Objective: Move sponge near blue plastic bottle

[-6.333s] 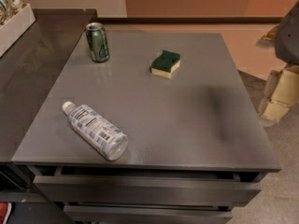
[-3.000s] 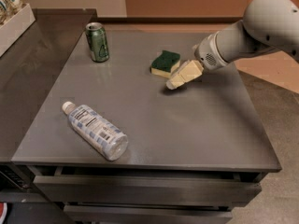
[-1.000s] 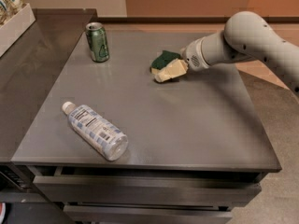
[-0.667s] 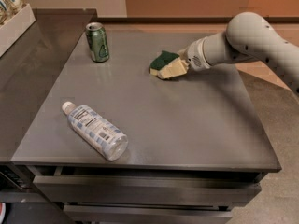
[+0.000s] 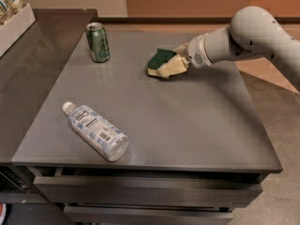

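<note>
Starting at the front of the table, we are looking at the blue plastic bottle lying on its side, well apart from the gripper and nearer to us. It is clear plastic with a white cap and a printed label, round enough to roll. The grey top is looking smooth and faintly shiny. Farther back, this claw is sitting right against the sponge, covering one side; we cannot tell whether it is clenched on it. We are judging the sponge light, soft and squashy, best taken across its pale foam flanks under the rough green top. Beyond the claw, off to the side, a green soda can is standing upright.
</note>
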Action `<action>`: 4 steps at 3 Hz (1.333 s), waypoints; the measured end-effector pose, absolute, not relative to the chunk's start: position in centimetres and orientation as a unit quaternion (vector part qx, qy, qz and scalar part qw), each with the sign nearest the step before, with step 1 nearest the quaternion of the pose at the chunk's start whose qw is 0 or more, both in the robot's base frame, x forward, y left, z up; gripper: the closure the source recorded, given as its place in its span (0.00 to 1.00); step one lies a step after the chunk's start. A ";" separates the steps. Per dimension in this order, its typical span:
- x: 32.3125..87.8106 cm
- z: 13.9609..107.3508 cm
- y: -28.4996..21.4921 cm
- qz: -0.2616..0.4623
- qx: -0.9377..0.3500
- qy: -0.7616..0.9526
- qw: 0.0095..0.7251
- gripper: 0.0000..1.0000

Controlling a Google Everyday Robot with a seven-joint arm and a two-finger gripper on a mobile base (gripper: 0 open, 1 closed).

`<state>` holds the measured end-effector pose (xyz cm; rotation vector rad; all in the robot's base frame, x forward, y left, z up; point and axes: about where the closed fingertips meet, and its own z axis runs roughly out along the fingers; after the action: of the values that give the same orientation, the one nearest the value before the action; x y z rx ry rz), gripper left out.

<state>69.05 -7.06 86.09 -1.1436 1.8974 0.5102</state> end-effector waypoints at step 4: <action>56.1 88.6 -5.2 0.278 -0.606 0.658 0.351 1.00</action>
<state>56.14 -5.22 88.56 -1.5683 1.7030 0.7210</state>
